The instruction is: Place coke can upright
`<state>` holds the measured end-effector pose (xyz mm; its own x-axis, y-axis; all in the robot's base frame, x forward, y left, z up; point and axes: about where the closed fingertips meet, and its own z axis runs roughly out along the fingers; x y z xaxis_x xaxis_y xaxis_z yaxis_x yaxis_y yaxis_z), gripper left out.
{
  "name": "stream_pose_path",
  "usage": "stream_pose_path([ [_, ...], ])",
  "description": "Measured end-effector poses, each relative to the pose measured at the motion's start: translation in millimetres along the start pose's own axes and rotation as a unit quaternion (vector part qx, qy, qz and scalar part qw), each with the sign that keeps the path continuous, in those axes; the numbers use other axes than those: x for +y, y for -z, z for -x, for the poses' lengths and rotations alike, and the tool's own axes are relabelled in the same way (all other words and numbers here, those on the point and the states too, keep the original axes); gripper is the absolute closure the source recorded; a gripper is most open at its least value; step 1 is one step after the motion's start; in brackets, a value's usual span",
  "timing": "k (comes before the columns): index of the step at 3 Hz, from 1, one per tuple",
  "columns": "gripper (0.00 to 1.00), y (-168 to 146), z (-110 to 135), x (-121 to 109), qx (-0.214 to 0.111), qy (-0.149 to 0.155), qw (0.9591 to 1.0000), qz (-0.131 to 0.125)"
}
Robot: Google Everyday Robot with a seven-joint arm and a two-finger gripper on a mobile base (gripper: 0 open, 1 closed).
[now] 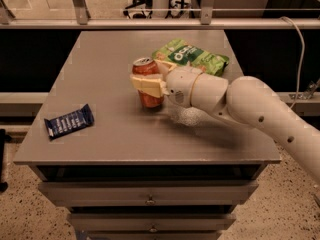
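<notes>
The hand (pixel 148 75) is reaching in from the right, clamping the can (pixel 150 100) at mid-height; the can is held mid-counter (pixel 100 134), top leaning a little to the left, base seemingly touching down.

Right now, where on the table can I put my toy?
Bare room on the table: the front strip between the bar and the arm, and the back left corner behind the bar. Crowded: the middle right, where the tool grips the can just in front of the bag.
</notes>
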<state>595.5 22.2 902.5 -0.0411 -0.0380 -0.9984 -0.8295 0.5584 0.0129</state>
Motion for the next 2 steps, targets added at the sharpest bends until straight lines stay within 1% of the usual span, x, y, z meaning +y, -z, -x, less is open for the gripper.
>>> stream_pose_path([
  [1, 0.85, 10.4, -10.0, 6.3, -0.004, 0.007, 0.9999, 0.015],
  [2, 0.62, 14.3, -12.1, 8.7, -0.004, 0.01, 0.9997, 0.02],
])
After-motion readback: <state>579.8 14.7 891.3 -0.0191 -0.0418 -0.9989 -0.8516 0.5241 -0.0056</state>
